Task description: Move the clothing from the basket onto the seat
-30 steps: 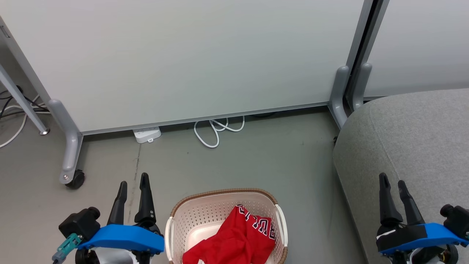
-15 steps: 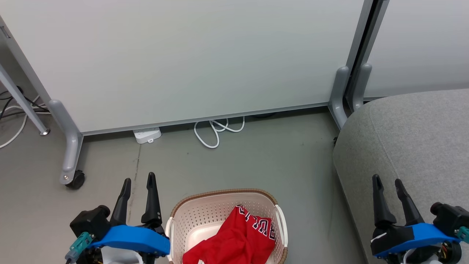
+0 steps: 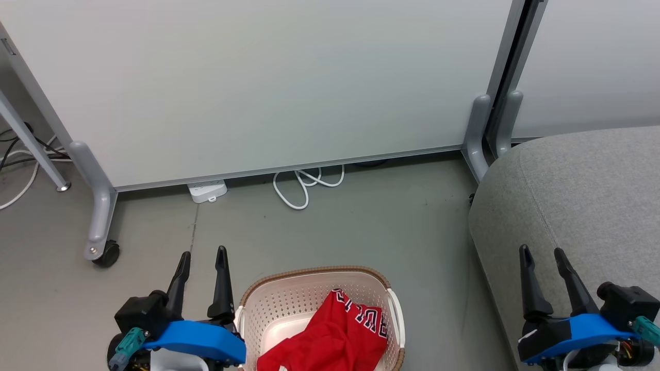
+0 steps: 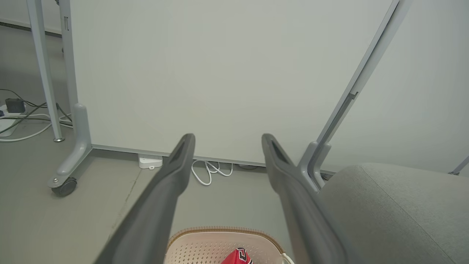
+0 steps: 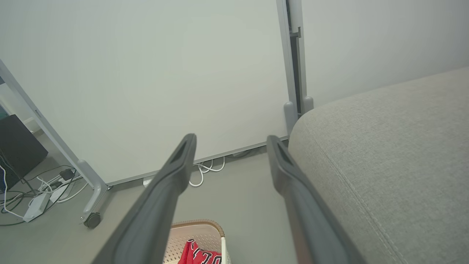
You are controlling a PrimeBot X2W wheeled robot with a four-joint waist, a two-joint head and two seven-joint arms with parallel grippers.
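Grey woven fabric covers the seat, the biggest thing here, standing at the robot's right with a rounded corner toward the basket. That corner is the first hazard, I judge: a garment let go too close to the curve could slide off onto the floor.

Next in size, the basket sits on the floor between the two arms, apart from the seat. It looks light, so a finger catching in its perforated wall, or cloth snagging as it lifts, could drag or tip it.

The clothing is soft and bunched. A pinch on one fold may bring up only part of the heap, or let a trailing end drop short of the seat.

The left gripper hangs just beside the basket's left rim, jaws spread and holding nothing; from there a straight descent would meet floor or rim, not cloth. The right gripper, also spread and empty, shows over the seat's near edge.

As for contents: the basket holds the red clothing, heaped toward its right side, black white-edged lettering uppermost, with pale bottom bare at the left. Whether it is one piece or two, I cannot tell
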